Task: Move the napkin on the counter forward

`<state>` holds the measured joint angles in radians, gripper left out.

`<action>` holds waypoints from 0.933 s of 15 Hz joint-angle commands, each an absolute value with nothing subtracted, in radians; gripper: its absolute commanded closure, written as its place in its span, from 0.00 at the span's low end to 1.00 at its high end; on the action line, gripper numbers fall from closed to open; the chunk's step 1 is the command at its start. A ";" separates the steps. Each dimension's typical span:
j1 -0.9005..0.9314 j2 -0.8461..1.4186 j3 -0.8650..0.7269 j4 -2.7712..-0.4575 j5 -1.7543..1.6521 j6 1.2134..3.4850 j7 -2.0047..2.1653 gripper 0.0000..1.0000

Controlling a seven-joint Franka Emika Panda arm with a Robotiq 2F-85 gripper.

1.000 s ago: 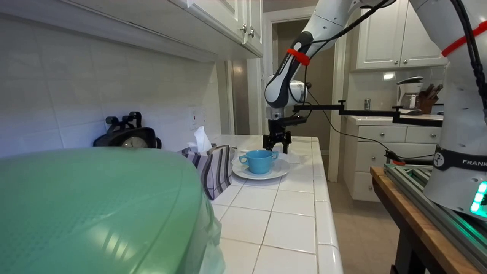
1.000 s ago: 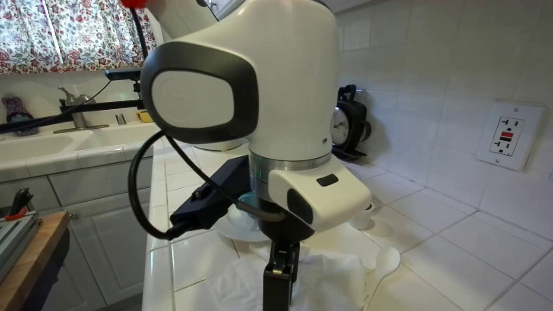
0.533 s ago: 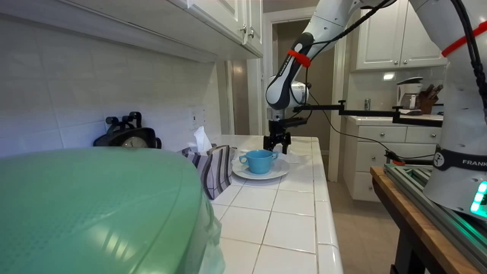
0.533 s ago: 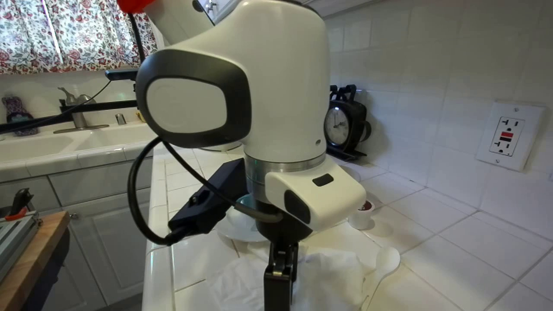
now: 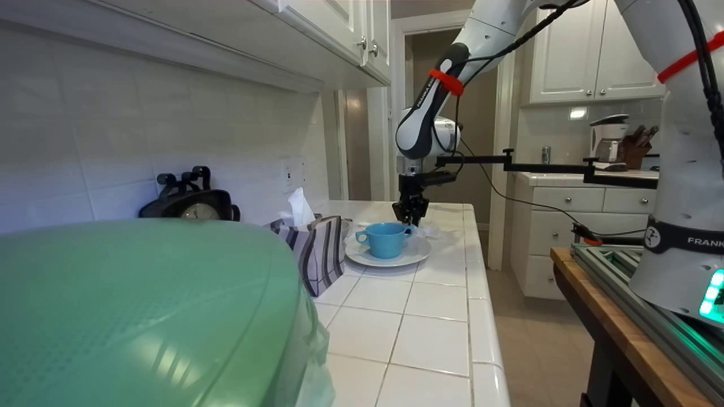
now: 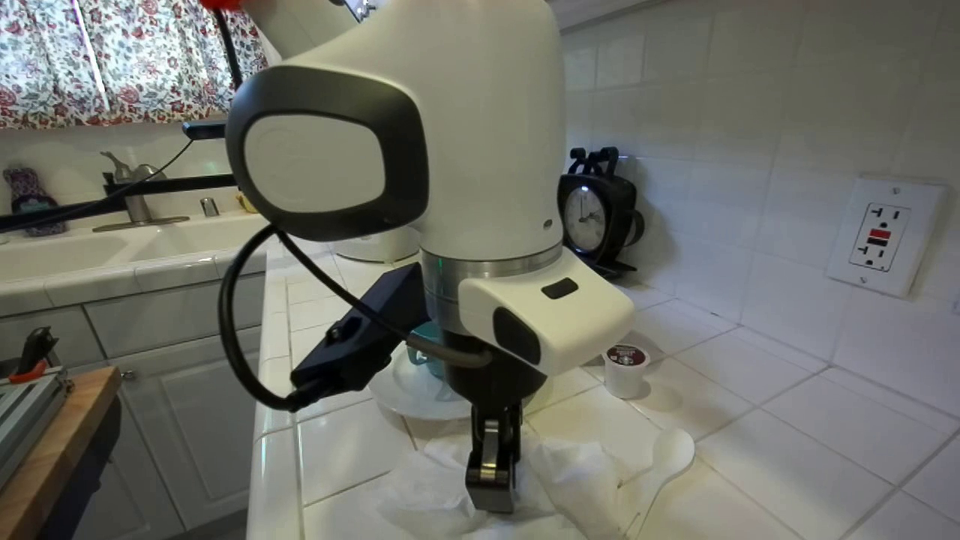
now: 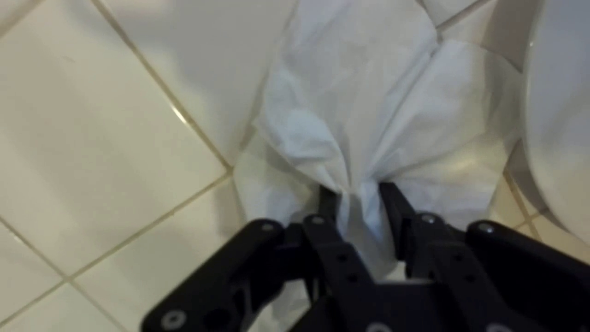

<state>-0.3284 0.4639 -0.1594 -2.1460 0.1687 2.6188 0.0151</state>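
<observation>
1. Clock (image 6: 591, 216), just chilling by the back edge.
2. Cup (image 5: 386, 242) on a plate (image 5: 417, 254), farther off the back edge than that pod (image 6: 625, 373).
3. Spoon (image 6: 672, 454), lying somewhere between the front and back edges.
4. Outlet (image 6: 885, 236), up above the back edge.

A kitchen; sink (image 6: 56, 255) and coffee maker (image 5: 608, 139) show it.

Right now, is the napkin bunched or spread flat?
Bunched where the gripper pinches it: in the wrist view, the napkin creases inward between the fingers and fans out loosely over the counter.
</observation>
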 commanded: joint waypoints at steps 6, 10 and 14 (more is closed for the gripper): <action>-0.339 0.423 -0.134 -2.210 0.187 2.667 -0.068 1.00; -0.329 0.409 -0.139 -2.214 0.170 2.637 -0.065 0.73; -0.325 0.373 -0.145 -2.229 0.160 2.631 -0.072 0.53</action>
<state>-0.3268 0.4240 -0.1405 -2.1912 0.1644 2.6342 -0.0208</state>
